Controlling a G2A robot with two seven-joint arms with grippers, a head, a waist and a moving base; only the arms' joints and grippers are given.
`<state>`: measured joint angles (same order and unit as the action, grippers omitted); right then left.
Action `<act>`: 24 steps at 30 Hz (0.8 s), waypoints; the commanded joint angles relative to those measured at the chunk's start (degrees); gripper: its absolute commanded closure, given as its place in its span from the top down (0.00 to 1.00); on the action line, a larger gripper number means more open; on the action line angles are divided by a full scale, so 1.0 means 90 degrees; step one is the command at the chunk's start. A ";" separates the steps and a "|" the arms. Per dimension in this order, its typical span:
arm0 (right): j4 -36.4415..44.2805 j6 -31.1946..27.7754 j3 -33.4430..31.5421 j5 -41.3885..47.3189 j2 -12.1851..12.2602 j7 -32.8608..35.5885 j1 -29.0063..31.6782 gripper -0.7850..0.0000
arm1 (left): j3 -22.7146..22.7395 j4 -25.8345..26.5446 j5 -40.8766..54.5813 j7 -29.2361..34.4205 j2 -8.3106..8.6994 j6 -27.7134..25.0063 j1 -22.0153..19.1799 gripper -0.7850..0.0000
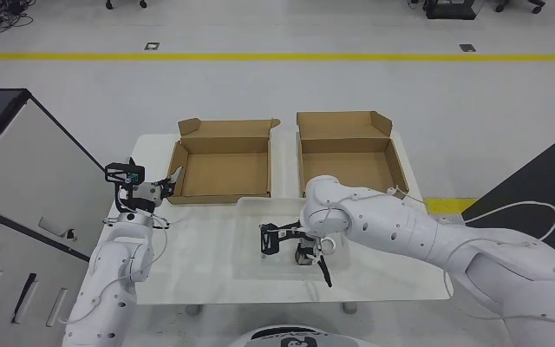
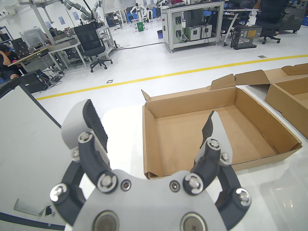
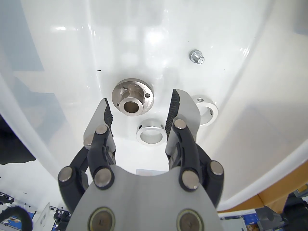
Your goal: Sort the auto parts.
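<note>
The right claw (image 3: 140,97) hangs spread over the white tray (image 3: 72,49), its tips flanking a flanged hub (image 3: 132,97) that stands bore-up, axis pointing back along the claw; a plain collar (image 3: 151,135) lies between the fingers, closer to the wrist. This arm is much the nearer to the parts. The left claw (image 2: 150,110), also spread and holding nothing, hovers beside a cardboard box (image 2: 252,106) on the worktop (image 2: 264,193)
</note>
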<state>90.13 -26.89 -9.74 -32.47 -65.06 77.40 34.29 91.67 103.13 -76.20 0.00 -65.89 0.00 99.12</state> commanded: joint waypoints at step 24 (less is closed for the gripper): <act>0.0276 0.0241 0.0000 -0.0450 0.0032 0.0241 0.0224 0.49 | 0.0000 0.0000 0.0000 0.0000 0.0000 0.0000 0.0000 1.00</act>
<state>92.72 -24.68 -9.74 -36.50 -64.75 79.62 36.29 91.67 103.13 -76.20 0.00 -65.89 0.00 99.12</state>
